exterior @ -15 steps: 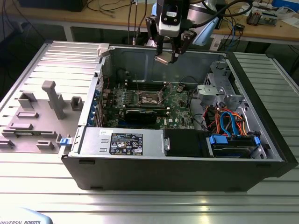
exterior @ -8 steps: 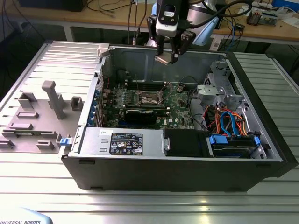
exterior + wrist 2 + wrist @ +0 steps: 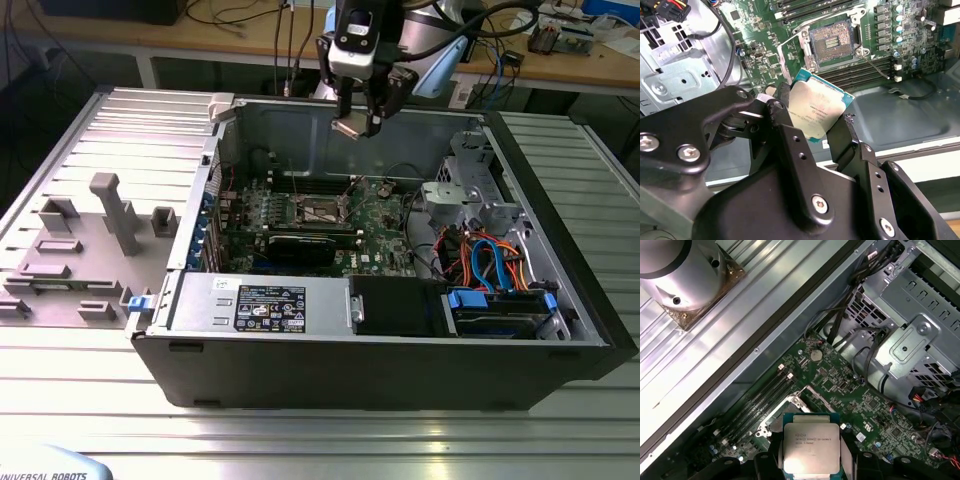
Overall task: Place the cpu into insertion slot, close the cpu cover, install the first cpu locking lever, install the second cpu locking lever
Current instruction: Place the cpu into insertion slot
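My gripper (image 3: 357, 122) hangs high over the open computer case (image 3: 560, 250), above its back wall, shut on the cpu (image 3: 349, 128). In both wrist views the cpu (image 3: 820, 110) (image 3: 811, 447) is a silver-topped square chip with a green edge, pinched between two black fingers (image 3: 784, 106). The insertion slot (image 3: 832, 42) (image 3: 322, 210) lies bare on the green motherboard well below, its dark centre exposed. The cpu cover (image 3: 788, 60) stands tilted up along one side of the slot. A thin wire lever (image 3: 875, 65) sticks out beside the slot, unlatched.
A long black graphics card (image 3: 305, 245) lies just in front of the slot, with memory slots (image 3: 860, 70) alongside it. The power supply (image 3: 260, 300), drive cage (image 3: 470, 185) and coloured cables (image 3: 490, 260) crowd the case. A grey fixture plate (image 3: 90, 230) sits at the exterior view's left.
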You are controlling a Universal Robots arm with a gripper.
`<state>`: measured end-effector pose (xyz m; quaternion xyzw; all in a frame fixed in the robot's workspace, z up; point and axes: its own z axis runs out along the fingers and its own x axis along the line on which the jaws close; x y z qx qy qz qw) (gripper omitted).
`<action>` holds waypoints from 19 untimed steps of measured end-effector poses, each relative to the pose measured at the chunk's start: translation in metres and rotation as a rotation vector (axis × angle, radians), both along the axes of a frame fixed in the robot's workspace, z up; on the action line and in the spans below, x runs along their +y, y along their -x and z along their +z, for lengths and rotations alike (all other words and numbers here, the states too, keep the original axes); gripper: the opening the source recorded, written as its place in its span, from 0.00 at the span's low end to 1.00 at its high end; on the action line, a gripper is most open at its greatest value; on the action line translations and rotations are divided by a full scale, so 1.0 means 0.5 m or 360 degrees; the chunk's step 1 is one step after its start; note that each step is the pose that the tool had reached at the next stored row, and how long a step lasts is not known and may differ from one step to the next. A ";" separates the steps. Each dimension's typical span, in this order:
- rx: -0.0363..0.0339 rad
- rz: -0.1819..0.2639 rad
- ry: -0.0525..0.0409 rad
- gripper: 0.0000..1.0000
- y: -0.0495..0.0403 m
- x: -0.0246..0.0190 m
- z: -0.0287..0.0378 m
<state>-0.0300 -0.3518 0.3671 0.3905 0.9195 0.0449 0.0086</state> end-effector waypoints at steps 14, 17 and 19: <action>0.0000 -0.0064 0.0000 0.54 0.000 0.0000 0.000; 0.0000 -0.0064 0.0000 0.54 0.000 0.0000 0.000; 0.0000 -0.0064 0.0000 0.54 0.000 0.0000 0.000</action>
